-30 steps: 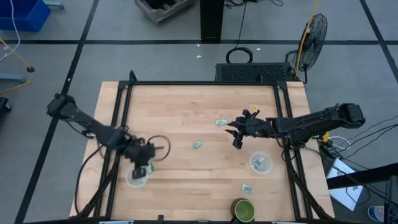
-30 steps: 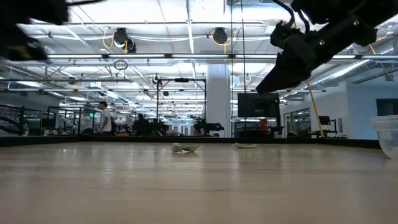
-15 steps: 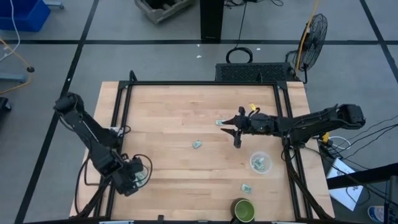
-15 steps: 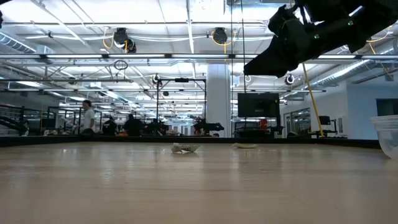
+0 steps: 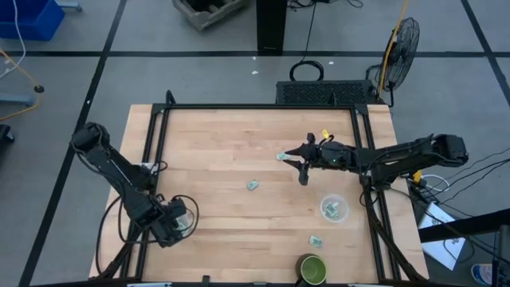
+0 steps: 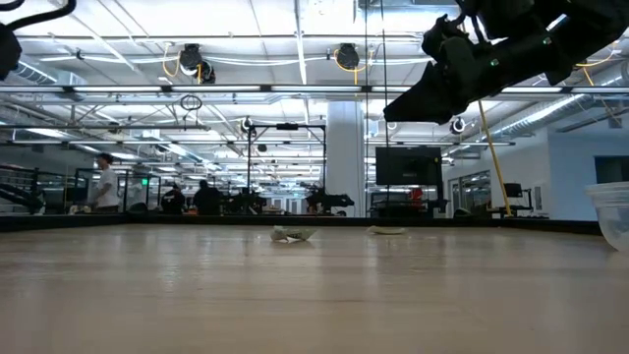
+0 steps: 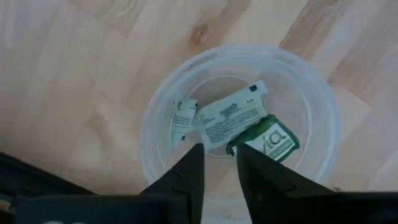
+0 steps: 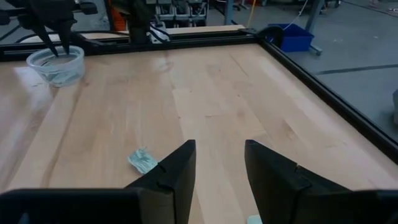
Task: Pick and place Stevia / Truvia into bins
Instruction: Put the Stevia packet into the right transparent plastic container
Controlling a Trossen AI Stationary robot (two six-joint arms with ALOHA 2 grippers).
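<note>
The worktop (image 5: pixel 231 143) is pale, straight-grained wood planking inside a dark metal frame. The left claw (image 5: pixel 177 222) hangs over the left bin (image 7: pixel 239 121), a round, translucent plastic cup with a whitish rim near the worktop's front left corner; from above the claw hides most of that cup. The left wrist view looks straight down into it: 3 flat paper packets lie on its clear bottom, 1 white with fine print (image 7: pixel 227 116), 1 small white one partly folded beside it (image 7: pixel 183 119), and 1 dark green with green lettering (image 7: pixel 266 138) on a white panel. The left claw's 2 dark, tapering fingers (image 7: pixel 186 180) stand a narrow gap apart, empty, their tips above the cup's near rim. The right claw (image 5: pixel 304 167) hovers above the middle-right of the worktop, its 2 dark, wedge-shaped fingers (image 8: pixel 177 171) parted and holding nothing. Just beside it lies a flat packet (image 5: pixel 282 156), and a crumpled pale green packet (image 5: pixel 253 185) sits farther toward the centre; the right wrist view shows that one as a wrinkled scrap (image 8: pixel 142 160) on the wood. The right bin (image 5: pixel 333 208), the same clear round cup, stands near the right edge with pale packets inside. Another packet (image 5: pixel 315 240) lies flat in front of it, near a dark green round cup (image 5: pixel 312 269) at the front edge.
</note>
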